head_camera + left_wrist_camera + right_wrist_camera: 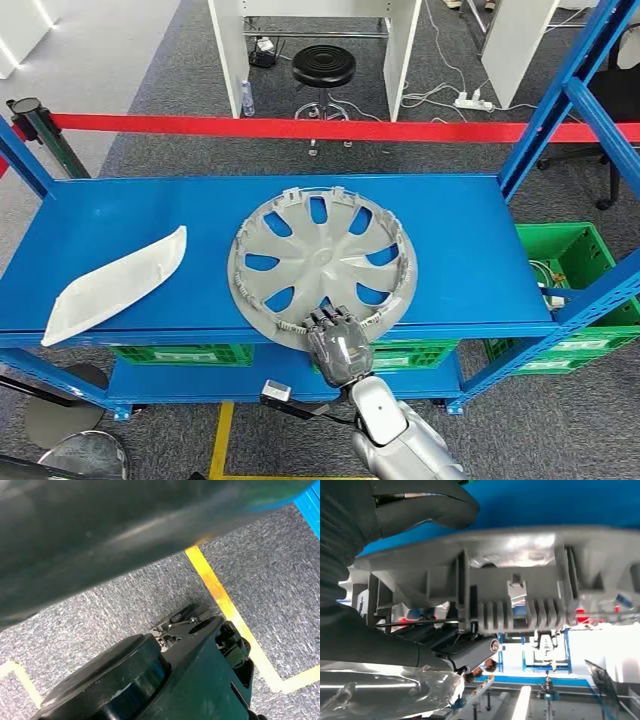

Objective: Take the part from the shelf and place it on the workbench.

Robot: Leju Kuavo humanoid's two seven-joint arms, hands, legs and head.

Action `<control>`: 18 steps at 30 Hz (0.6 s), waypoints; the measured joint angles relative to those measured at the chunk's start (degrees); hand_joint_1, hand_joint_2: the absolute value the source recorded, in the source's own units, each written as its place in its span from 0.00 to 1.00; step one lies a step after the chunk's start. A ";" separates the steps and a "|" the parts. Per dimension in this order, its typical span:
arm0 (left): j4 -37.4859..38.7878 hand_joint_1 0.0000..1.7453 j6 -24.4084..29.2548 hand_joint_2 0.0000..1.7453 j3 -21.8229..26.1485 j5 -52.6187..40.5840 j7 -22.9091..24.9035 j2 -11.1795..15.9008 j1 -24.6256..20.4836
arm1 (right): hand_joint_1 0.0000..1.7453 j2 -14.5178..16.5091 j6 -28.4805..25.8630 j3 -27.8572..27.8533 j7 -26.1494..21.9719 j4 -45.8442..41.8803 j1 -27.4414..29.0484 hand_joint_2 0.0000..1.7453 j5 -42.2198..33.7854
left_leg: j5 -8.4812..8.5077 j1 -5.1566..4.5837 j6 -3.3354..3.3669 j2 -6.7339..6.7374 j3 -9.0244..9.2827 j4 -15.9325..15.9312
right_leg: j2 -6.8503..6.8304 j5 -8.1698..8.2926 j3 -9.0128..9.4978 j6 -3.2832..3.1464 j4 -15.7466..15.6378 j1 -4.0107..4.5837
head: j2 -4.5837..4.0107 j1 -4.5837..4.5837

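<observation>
A silver wheel cover (322,262) lies flat in the middle of the blue shelf (468,250), its near rim slightly over the front edge. My right hand (338,343) is at that near rim, fingers (329,320) laid over the top of it. In the right wrist view the ribbed rim (516,580) runs between the thumb (429,502) and the dark fingers (376,647), with a thin strip of blue showing between thumb and rim. My left hand (113,535) is a dark blur hanging over the grey carpet; its fingers cannot be made out.
A white curved panel (113,285) lies on the shelf's left part. Green crates (573,260) sit on the lower level and at the right. Blue uprights (562,95) frame the right side. A red barrier tape (302,127) and a black stool (324,68) are behind.
</observation>
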 joint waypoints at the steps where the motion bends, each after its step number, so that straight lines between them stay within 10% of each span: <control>1: 0.00 0.00 0.00 0.00 0.04 0.00 -0.01 0.00 0.00 | 1.00 0.03 0.00 -0.03 0.00 -0.03 -0.04 1.00 0.00 | 0.00 0.00 0.00 0.00 0.00 0.00 | 0.01 0.00 0.00 0.00 0.00 0.00 | 0.00 0.00; 18: 0.00 0.00 0.54 0.00 2.55 -1.18 -0.78 -0.27 0.14 | 1.00 0.28 -0.04 -0.80 -9.13 -13.22 6.97 1.00 -7.45 | -0.01 0.00 0.00 0.01 0.01 0.00 | 0.00 -0.01 0.01 0.00 0.00 0.01 | 0.00 0.01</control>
